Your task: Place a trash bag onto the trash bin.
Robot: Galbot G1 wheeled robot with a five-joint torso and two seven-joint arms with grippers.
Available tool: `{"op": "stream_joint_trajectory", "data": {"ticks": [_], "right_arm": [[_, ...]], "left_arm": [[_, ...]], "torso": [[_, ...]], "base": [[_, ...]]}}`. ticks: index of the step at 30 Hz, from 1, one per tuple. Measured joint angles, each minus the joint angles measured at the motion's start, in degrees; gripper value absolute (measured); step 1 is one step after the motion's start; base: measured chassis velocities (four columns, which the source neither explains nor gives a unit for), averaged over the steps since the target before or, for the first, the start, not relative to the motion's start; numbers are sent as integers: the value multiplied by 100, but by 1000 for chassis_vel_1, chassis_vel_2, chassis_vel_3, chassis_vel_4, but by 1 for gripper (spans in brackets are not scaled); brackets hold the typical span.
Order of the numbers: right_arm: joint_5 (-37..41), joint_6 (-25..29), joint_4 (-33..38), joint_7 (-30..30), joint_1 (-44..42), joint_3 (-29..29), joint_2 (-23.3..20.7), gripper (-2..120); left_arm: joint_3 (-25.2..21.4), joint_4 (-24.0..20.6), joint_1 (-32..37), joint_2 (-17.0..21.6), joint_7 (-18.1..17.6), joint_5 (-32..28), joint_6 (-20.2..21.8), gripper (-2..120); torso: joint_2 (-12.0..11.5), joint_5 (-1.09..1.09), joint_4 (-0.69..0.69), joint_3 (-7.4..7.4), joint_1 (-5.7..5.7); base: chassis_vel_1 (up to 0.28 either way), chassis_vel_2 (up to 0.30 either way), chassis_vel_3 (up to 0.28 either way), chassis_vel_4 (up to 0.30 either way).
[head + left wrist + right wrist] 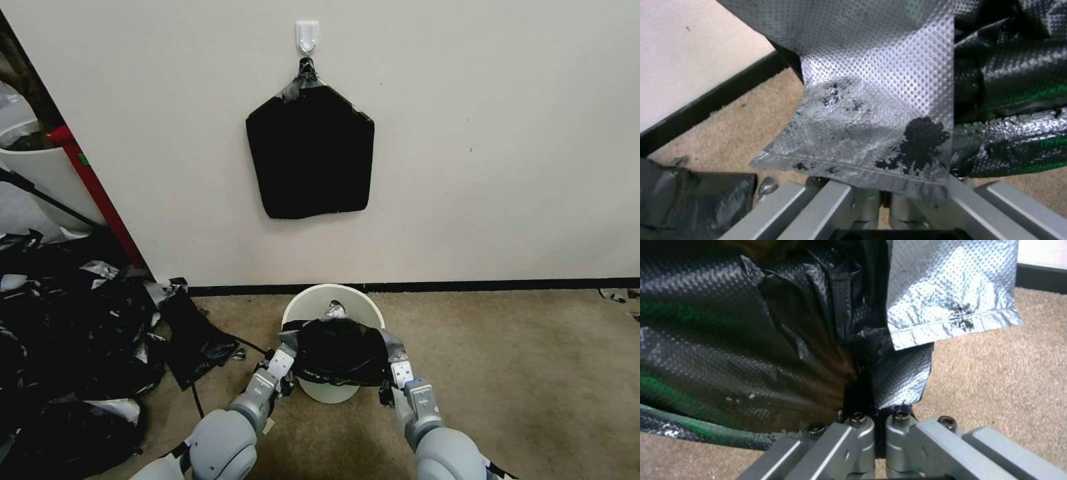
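Beside the trash bin [313, 308], heap of black scraps [73, 333].

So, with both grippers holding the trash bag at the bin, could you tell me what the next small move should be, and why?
Probably open both grippers and let go of the bag. The left gripper and right gripper are shut on opposite edges of the trash bag, stretched over the near rim of the trash bin, while the far rim is uncovered.
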Motion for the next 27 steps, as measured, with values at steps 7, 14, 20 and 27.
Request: {"op": "stream_joint_trajectory", "data": {"ticks": [7, 14, 20, 27], "right_arm": [[-125, 46, -400, -101, 184, 22, 115, 0], [-201, 60, -476, -210, 175, 82, 153, 0], [-213, 123, -174, -318, -41, 224, 67, 0], [-197, 191, 343, -353, -436, 260, -186, 22]], "left_arm": [[-90, 483, -97, -268, 10, 37, -55, 0], [-105, 529, -89, -372, 12, 37, -78, 0], [-234, 230, 55, -292, 11, 19, -146, 0], [-453, -172, 273, 8, 139, -4, 128, 22]], "torso": [[0, 0, 0, 0, 0], [0, 0, 0, 0, 0], [0, 0, 0, 0, 0], [0, 0, 0, 0, 0]], "base": [[0, 0, 0, 0], [0, 0, 0, 0], [0, 0, 0, 0], [0, 0, 0, 0]]}}
